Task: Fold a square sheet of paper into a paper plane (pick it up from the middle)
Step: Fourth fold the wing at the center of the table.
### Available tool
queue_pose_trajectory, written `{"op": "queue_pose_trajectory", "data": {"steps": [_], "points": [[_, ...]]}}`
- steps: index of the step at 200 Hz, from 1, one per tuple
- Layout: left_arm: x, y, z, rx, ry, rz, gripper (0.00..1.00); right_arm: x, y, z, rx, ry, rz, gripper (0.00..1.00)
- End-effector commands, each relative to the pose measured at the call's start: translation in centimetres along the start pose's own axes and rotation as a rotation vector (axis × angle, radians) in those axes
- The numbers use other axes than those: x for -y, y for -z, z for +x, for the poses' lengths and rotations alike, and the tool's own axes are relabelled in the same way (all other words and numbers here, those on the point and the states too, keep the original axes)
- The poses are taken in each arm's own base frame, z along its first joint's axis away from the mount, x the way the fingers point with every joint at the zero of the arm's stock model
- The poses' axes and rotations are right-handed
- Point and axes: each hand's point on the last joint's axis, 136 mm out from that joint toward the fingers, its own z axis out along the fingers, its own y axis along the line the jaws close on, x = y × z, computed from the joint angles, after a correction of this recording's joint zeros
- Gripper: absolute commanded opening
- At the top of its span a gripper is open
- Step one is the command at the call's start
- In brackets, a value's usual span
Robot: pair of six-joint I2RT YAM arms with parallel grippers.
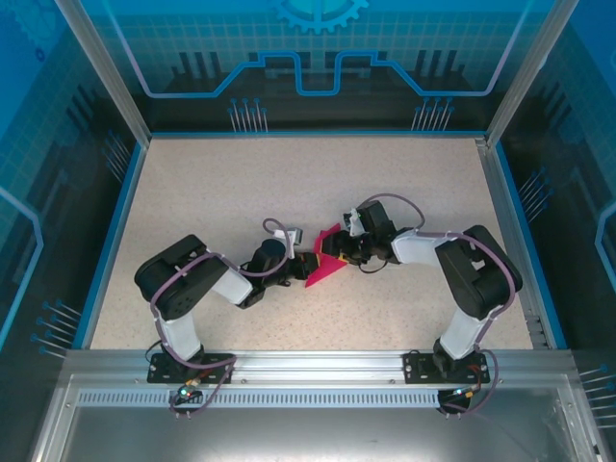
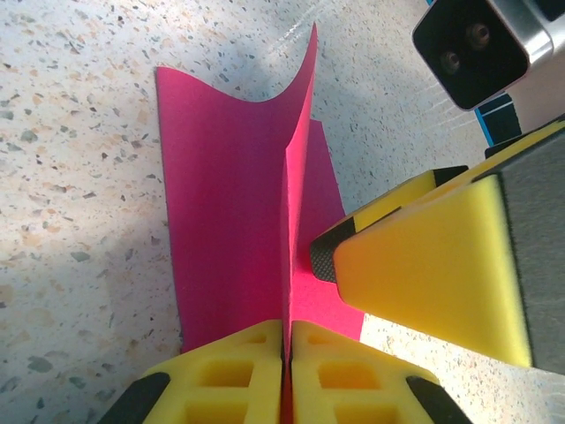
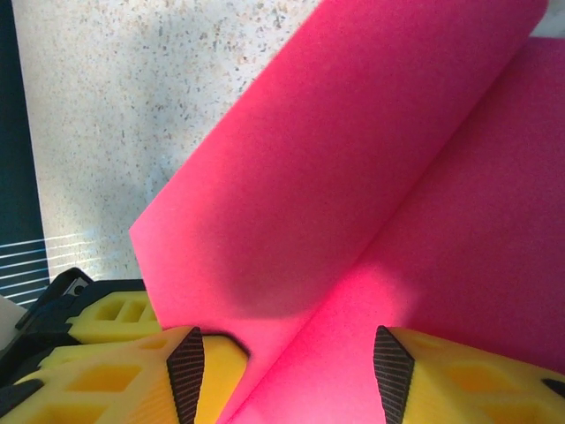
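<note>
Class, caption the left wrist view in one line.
Left pincer shut on the creased magenta-pink paper sheet, right pincer alongside.

The paper (image 2: 229, 203) is thin, smooth, matt; the table (image 2: 71, 177) looks speckled, stone-like; the left gripper (image 2: 287, 340) is matt plastic.

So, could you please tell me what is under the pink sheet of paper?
The speckled table lies beneath the sheet of paper, whose raised middle fold is pinched in the shut left tool. The table surface directly under the sheet's flat halves is covered.
</note>
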Motion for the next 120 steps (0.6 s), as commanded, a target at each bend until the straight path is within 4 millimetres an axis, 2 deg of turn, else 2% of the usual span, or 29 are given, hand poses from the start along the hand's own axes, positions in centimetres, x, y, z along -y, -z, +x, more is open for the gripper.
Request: {"op": "queue_pose_trajectory", "data": {"steps": [1,61,83,89,120], "points": [[0.0,-0.2,0.1,-0.012,0.032,0.013,0.12,0.8,-0.1,-0.6,-0.006,-0.015,0.030,0.57],[-0.1,-0.6,0.7,-0.046,0.073,0.023,0.13,1.7,-0.4,-0.3,-0.025,-0.032,0.088,0.64],[0.0,-0.7,0.7,-0.053,0.089,0.030,0.14,2.9,-0.5,0.6,-0.048,-0.046,0.147,0.65],[0.0,-0.7,0.7,-0.057,0.093,0.031,0.15,2.2,-0.5,-0.2,-0.032,-0.035,0.147,0.65],[0.2,-0.9,0.8,-0.078,0.100,0.031,0.16,3.4,-0.6,0.4,-0.049,-0.042,0.226,0.67]]}}
